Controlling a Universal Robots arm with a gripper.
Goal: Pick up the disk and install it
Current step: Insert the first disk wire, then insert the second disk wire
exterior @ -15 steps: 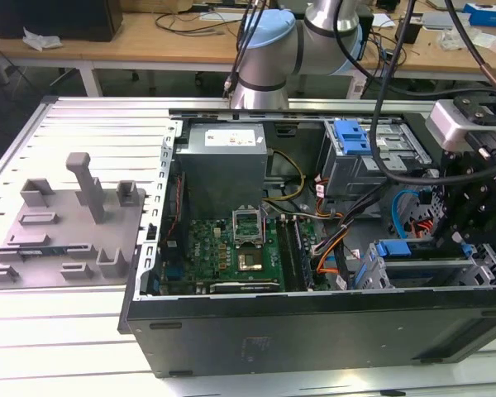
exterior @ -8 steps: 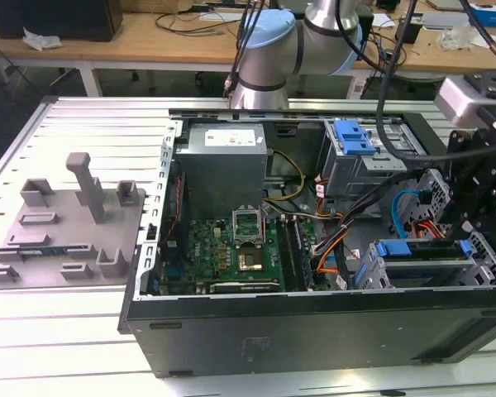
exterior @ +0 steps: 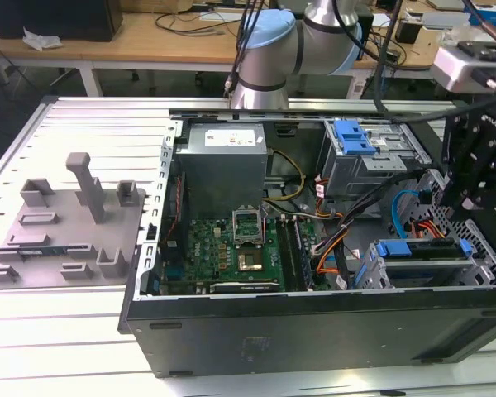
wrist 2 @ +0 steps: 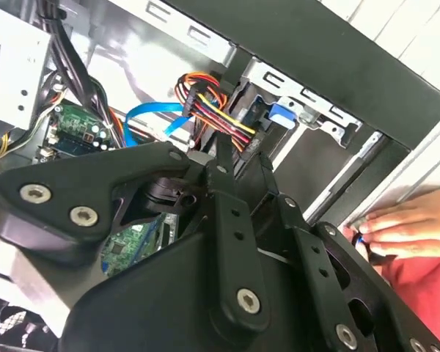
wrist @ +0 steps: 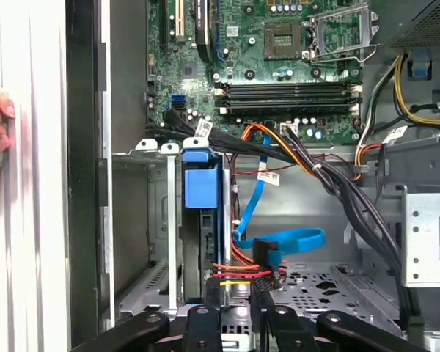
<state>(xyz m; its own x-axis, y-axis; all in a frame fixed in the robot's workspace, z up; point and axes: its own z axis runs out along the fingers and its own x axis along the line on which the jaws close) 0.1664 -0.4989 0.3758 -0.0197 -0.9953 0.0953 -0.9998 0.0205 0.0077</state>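
In the exterior view, the open computer case [exterior: 314, 273] is lying on the slatted bench [exterior: 66, 331], and the black tool [exterior: 479, 161] is hanging over the drive cage at the exterior view's right. The disk [exterior: 417, 251] is sitting on edge in that cage, its blue carrier frame showing along the top, just below the tool. A grey power supply [exterior: 225, 161] is sitting beside the green motherboard [exterior: 231, 248].

In the second wrist view, the tool's black linkage [wrist 2: 227, 242] is looming large; the tool is partly open. A person's hand [wrist 2: 411, 224] is over the bench, clear of the case.

In the first wrist view, the disk [wrist: 202, 220] is standing slotted in its bay, with a blue data cable [wrist: 282, 240] curling beside it.
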